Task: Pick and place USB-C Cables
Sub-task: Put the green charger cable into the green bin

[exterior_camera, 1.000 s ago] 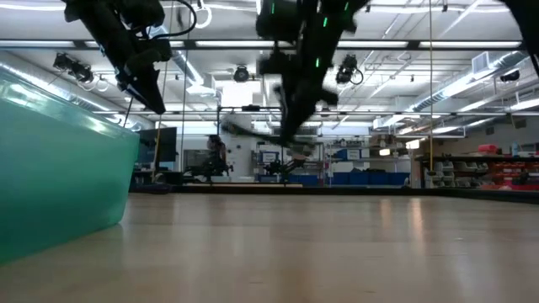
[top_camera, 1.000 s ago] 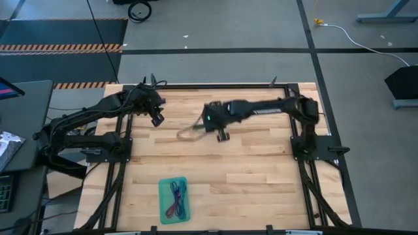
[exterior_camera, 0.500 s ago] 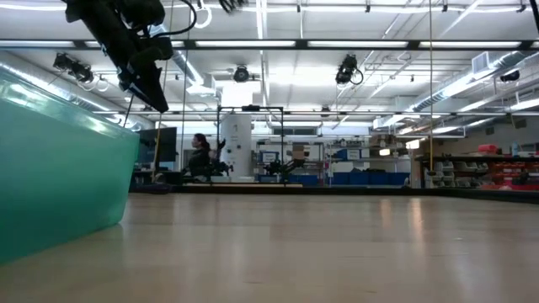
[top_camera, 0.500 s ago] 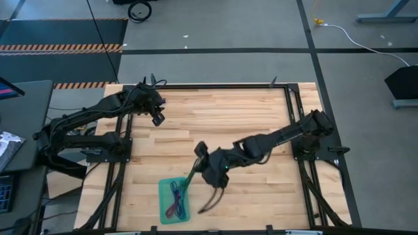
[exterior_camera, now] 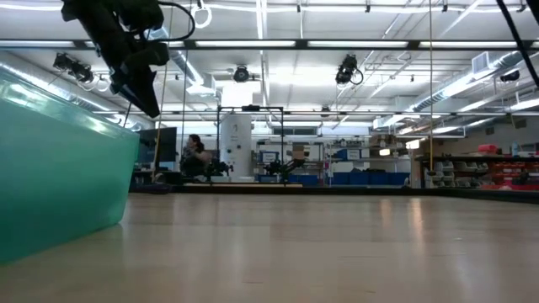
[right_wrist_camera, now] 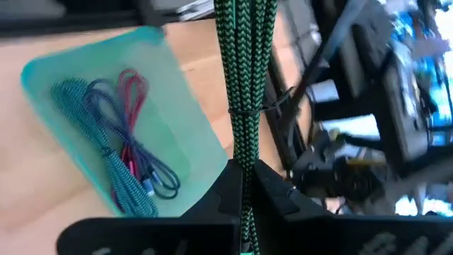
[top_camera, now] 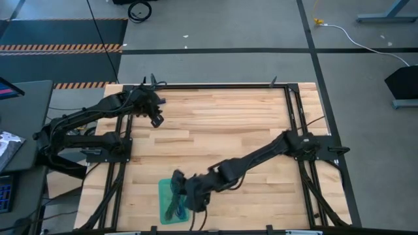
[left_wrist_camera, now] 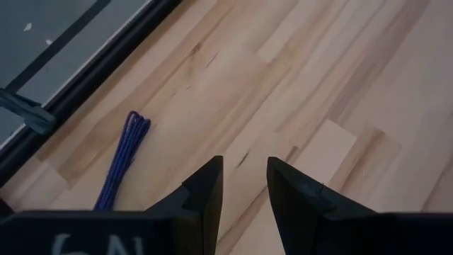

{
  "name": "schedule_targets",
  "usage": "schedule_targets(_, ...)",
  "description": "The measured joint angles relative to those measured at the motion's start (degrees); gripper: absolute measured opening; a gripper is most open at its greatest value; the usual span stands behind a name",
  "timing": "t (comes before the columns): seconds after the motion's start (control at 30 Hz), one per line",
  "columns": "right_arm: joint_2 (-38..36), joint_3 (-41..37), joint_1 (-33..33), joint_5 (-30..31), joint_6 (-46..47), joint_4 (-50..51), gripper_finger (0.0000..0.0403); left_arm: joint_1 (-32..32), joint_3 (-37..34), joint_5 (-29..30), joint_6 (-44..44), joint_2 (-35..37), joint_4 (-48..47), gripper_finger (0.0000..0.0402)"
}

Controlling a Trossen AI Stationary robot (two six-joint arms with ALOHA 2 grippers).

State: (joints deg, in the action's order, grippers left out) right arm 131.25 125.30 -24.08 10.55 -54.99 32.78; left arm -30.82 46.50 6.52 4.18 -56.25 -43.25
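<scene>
My right gripper (top_camera: 179, 188) reaches over the teal tray (top_camera: 163, 210) near the table's near edge and is shut on the dark green USB-C cable (right_wrist_camera: 245, 78). In the tray (right_wrist_camera: 71, 67) lie a teal cable (right_wrist_camera: 117, 177), a violet one (right_wrist_camera: 157, 172) and a maroon one (right_wrist_camera: 132, 83). My left gripper (top_camera: 157, 120) hangs open at the far left above the table. Its wrist view shows the gripper (left_wrist_camera: 244, 177) beside a blue-purple cable (left_wrist_camera: 124, 157) that lies flat on the wood. My right gripper pinches the dark green bundle between its two fingers (right_wrist_camera: 228, 185), with all its strands together. The hold is a short way from the thin tie (right_wrist_camera: 244, 110) around the bundle. The fingers lie along the cable, which runs straight on past their tips, lifted clear above the tray.
A black frame (top_camera: 215, 85) runs along the table's edges and both arm bases. The wide middle of the wooden table (top_camera: 222, 137) is bare. The low view shows the tray's wall (exterior_camera: 59, 168) close at the left and my left arm (exterior_camera: 126, 50) above it.
My right gripper has swept from the table's far middle toward the near edge and the left, ending over the tray. It has carried the dark green cable along, shut on it the whole way. My left arm has stayed nearly still.
</scene>
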Motion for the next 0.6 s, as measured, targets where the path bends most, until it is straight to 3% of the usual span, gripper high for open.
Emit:
schedule_targets(0.17,7.49,6.78,-1.09,1.59,-12.31,1.59,0.0014,1.38,0.0,0.0,0.73,0.0,-0.67,0.0119)
schedule_targets(0.6,12.32,6.35,-1.02,6.14,-11.29,3.29,0.0014,6.8,0.0,0.02,3.06,0.0,-3.04,0.0119)
